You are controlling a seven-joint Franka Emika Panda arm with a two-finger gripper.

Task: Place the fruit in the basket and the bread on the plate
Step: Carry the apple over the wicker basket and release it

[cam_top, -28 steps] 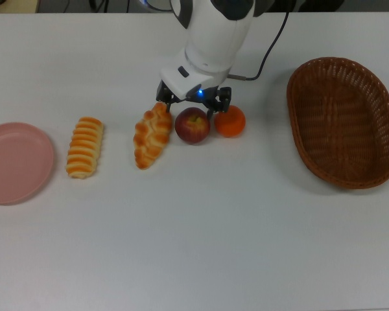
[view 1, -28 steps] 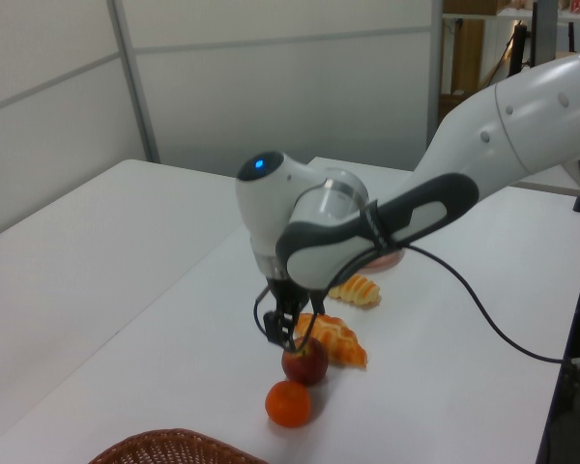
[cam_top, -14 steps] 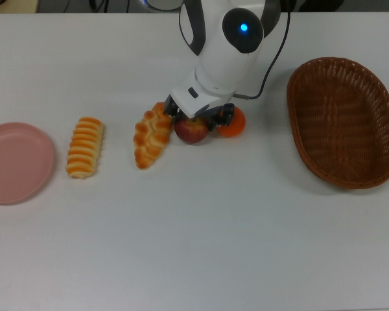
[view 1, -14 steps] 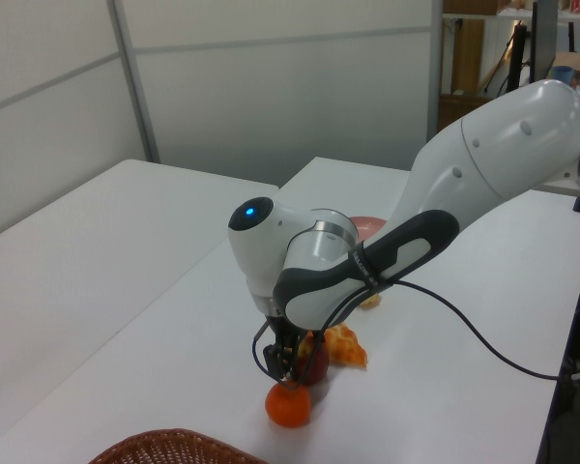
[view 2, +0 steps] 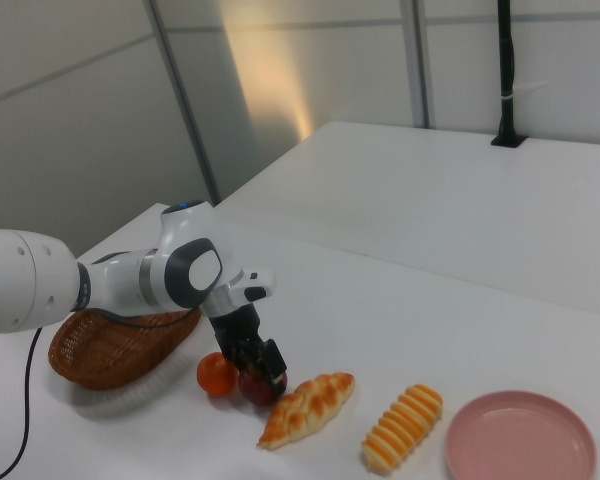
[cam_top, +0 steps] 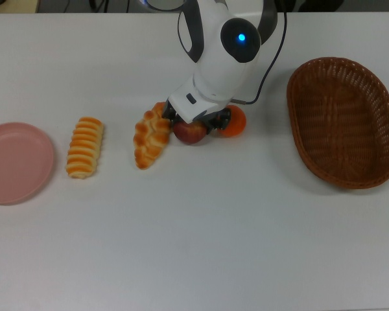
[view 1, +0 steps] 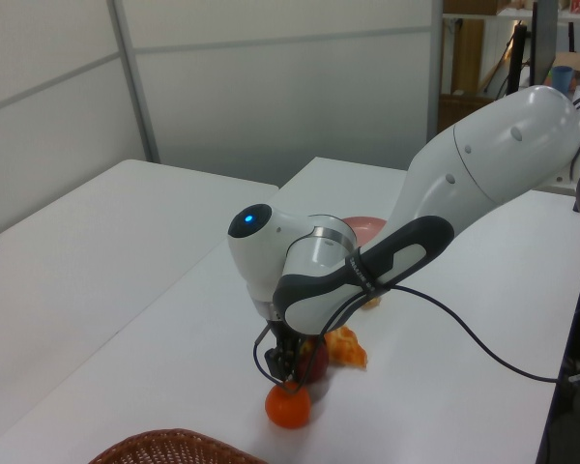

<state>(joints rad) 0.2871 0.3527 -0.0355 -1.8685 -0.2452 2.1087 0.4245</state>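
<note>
My gripper (cam_top: 192,122) stands low over the dark red apple (cam_top: 190,133), open, with one finger on each side of it. The orange mandarin (cam_top: 235,123) lies against the apple on the top view's right. On the top view's left of the apple, the braided bread (cam_top: 152,137) touches it. The striped roll (cam_top: 85,147) lies further left, then the pink plate (cam_top: 16,162), which holds nothing. At the top view's right, the brown wicker basket (cam_top: 297,139) also holds nothing. In the right view the gripper (view 2: 260,362) hides the top of the apple (view 2: 260,388).
A black cable (cam_top: 272,52) runs from the arm across the table behind the mandarin. The white arm body (cam_top: 227,45) leans over the table's back middle. In the left view a second table and a wall stand beyond.
The gripper has come down from just behind the apple until its fingers flank it, and the arm has leaned forward over it. The fruit and bread have not moved.
</note>
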